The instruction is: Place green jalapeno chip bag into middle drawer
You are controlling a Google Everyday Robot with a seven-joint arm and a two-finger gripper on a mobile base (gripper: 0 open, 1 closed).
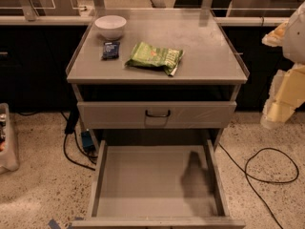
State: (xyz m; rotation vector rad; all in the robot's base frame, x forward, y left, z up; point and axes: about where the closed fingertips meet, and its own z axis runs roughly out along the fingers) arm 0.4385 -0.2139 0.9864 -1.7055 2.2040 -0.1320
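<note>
On the grey surface point(205, 56) you have one green jalapeno chip bag point(155, 57), one white bowl point(110, 26) and one dark blue packet point(110, 50). Below it: one middle drawer point(143, 180), pulled open, over speckled floor point(248, 209). Right of it: one pincer point(274, 118), open and empty.

One camera looks from in front of and above the counter point(209, 56), tilted down towards its front face and standing fairly near. The frame runs from the counter's back edge down to the open middle drawer point(143, 185) below it. The hand point(280, 106) hangs right of the counter, at the frame's edge.
</note>
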